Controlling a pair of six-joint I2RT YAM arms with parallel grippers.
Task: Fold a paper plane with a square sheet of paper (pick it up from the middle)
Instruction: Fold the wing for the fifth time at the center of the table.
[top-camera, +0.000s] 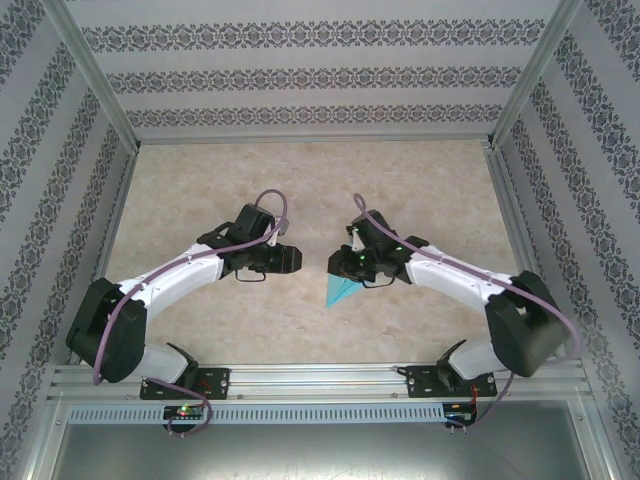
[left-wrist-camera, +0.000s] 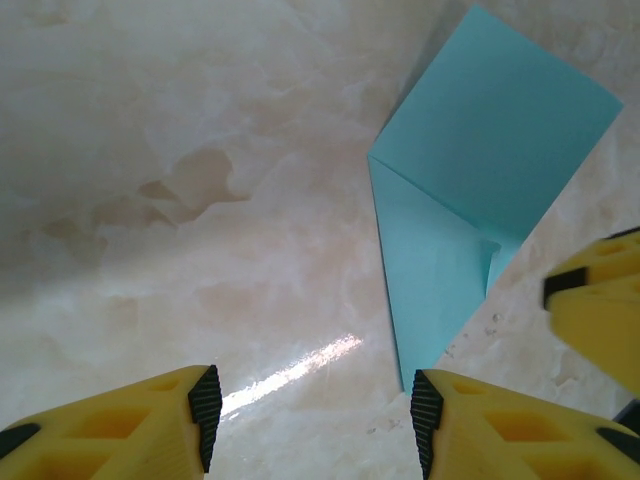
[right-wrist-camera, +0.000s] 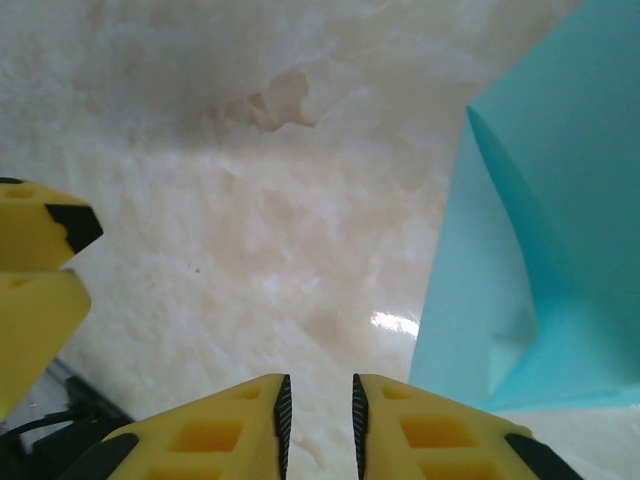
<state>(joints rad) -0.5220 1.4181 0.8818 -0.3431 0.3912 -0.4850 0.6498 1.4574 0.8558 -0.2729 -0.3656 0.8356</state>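
Right gripper (right-wrist-camera: 318, 410): nearly pinched, only a thin slit between the pads (right-wrist-camera: 282, 410), nothing in it. Left gripper (left-wrist-camera: 315, 400): jaws wide apart, likewise holding nothing, low over the table (left-wrist-camera: 200, 200). On the table beneath the right gripper: the paper (top-camera: 343, 290), already folded to a narrow pointed shape, tip toward the arm bases, but not inside the slit.

Probably very light, thin and limp. Easy to skid across the glossy table, easy to crumple or crease wrongly, awkward to lift while flat. Best taken at the middle, across the doubled and stiffer layers. Better to avoid the tip and the loose flaps.

From above: only the paper's tip, the rest hidden under the right gripper, with both arms facing each other. From the left wrist: a diagonal fold line and a small flap corner near the centre, too fine to read from above. From the right wrist: one side seemingly raised off the table, not flat.
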